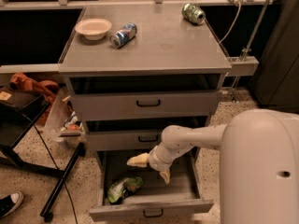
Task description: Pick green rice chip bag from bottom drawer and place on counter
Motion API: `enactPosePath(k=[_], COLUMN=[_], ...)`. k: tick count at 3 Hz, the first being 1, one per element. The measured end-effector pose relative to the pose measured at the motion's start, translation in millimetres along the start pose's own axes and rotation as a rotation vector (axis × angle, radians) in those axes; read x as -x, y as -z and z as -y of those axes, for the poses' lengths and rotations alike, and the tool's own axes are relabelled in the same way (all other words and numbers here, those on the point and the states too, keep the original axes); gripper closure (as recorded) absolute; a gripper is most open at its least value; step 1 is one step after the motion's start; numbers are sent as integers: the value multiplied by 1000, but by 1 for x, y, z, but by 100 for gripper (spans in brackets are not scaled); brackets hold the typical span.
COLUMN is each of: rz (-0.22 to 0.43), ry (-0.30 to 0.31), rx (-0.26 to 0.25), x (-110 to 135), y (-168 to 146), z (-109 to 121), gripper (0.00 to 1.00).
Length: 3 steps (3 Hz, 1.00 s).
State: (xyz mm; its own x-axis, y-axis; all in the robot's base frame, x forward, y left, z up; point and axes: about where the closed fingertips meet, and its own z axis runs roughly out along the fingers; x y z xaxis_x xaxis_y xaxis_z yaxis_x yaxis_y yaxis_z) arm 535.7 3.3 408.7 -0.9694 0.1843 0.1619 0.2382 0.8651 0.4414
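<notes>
Gripper (150,168) hangs over the open bottom drawer (180,186), its two fingers spread wide, and we see nothing held between them. The green rice chip bag (123,188) lies crumpled on the drawer floor, below and left of the gripper, near the front left corner. On the counter (163,48) above we see a white bowl (93,28), a toppled blue can (123,34) and a green can (193,13).
</notes>
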Motion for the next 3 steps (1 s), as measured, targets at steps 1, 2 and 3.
enactPosePath(k=[1, 2, 3], rz=[9, 27, 27], ry=[-82, -116, -116], rx=[67, 116, 116], x=[8, 21, 21], y=[-48, -97, -97], z=[1, -15, -15], gripper=[0, 0, 0])
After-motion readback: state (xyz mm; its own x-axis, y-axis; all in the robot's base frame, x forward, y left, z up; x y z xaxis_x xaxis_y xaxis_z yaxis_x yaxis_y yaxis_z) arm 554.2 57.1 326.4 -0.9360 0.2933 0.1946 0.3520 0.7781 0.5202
